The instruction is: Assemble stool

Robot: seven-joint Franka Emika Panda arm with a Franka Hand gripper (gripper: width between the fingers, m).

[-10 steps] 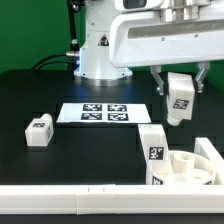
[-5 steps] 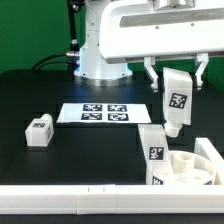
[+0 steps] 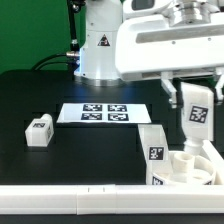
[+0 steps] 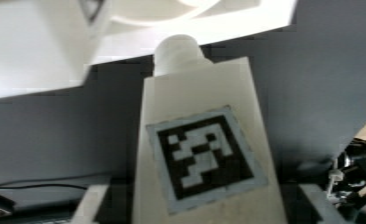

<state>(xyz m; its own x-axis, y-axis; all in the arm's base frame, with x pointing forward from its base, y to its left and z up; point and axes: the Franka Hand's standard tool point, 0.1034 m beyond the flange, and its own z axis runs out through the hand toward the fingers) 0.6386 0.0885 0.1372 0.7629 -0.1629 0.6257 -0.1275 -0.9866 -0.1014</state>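
Observation:
My gripper (image 3: 197,98) is shut on a white stool leg (image 3: 197,118) with a black-and-white tag and holds it tilted. The leg's lower tip hangs just over the round white seat (image 3: 186,168) at the front of the exterior view's right. A second tagged leg (image 3: 153,148) stands upright at the seat's left edge. A third leg (image 3: 39,131) lies loose on the black table at the left. In the wrist view the held leg (image 4: 198,140) fills the middle between my gripper's (image 4: 206,208) sides, and its rounded tip points at the white seat (image 4: 153,35).
The marker board (image 3: 105,114) lies flat in the middle of the table. A long white border rail (image 3: 80,200) runs along the front edge. The arm's white base (image 3: 100,45) stands at the back.
My gripper has carried the leg toward the exterior view's right and down, from beside the seat to just over it. The other legs and the seat have not moved.

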